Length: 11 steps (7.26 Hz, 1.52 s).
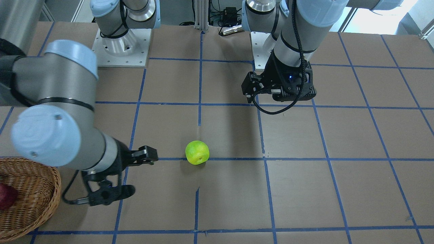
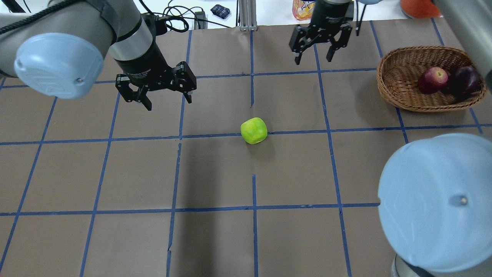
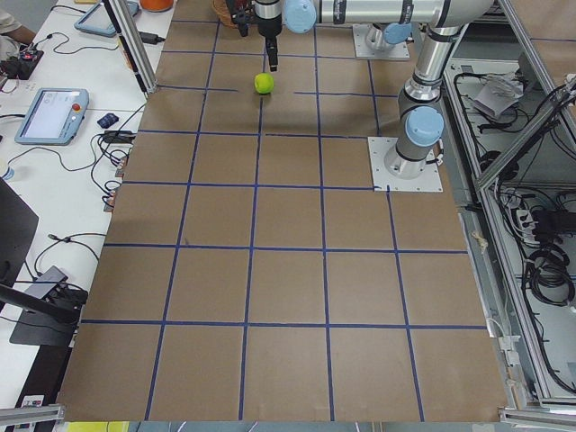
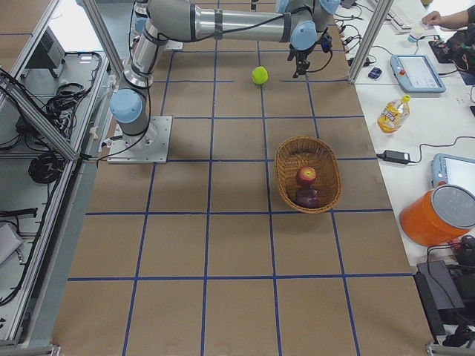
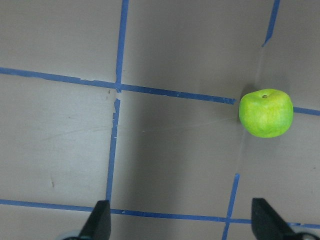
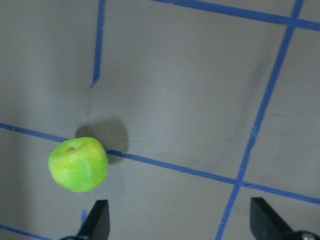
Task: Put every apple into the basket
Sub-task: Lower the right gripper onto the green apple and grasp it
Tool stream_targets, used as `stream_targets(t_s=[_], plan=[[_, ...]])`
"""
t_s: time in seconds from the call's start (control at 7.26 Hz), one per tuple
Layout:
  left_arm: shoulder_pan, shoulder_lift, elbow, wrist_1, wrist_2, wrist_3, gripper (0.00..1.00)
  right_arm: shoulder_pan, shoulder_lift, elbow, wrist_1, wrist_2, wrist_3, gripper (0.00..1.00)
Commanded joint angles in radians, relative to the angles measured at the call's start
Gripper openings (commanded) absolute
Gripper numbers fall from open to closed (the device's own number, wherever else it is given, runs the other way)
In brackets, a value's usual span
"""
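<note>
A yellow-green apple [image 1: 197, 152] lies on the brown table near its middle, on a blue tape line; it also shows in the overhead view [image 2: 253, 130] and both wrist views [image 5: 265, 113] [image 6: 78, 164]. The wicker basket [image 2: 388, 90] stands at the right and holds a red apple [image 2: 433, 79] and a dark purple apple [image 2: 465, 79]. My left gripper [image 2: 168, 100] is open and empty, hovering left of the green apple. My right gripper [image 2: 313, 59] is open and empty, beyond the apple, between it and the basket.
A juice bottle [image 4: 392, 113], an orange bucket [image 4: 438, 215] and tablets sit on the side bench beyond the table's far edge. The arms' base plates [image 1: 122, 47] are bolted at the robot side. Blue tape lines grid the table.
</note>
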Motion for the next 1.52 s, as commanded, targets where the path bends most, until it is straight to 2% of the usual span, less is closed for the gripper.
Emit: stream_targets(t_s=[0.0, 0.14, 0.41, 0.83, 1.1, 1.38], plan=[[0.043, 0.028, -0.004, -0.029, 0.009, 0.125, 1.0, 0.122, -0.007, 0.089, -0.05, 0.002, 0.125, 1.0], [0.052, 0.028, 0.0, -0.026, 0.004, 0.127, 1.0, 0.129, -0.017, 0.149, -0.115, 0.004, 0.139, 1.0], [0.052, 0.038, 0.016, -0.035, 0.004, 0.185, 1.0, 0.19, -0.026, 0.249, -0.249, 0.004, 0.34, 1.0], [0.052, 0.042, 0.017, -0.031, 0.01, 0.188, 1.0, 0.208, -0.026, 0.334, -0.326, 0.001, 0.343, 1.0], [0.052, 0.043, 0.008, -0.021, 0.058, 0.187, 1.0, 0.211, -0.012, 0.366, -0.412, 0.004, 0.357, 1.0], [0.052, 0.048, 0.002, -0.017, 0.06, 0.17, 1.0, 0.21, 0.008, 0.398, -0.414, 0.002, 0.34, 1.0]])
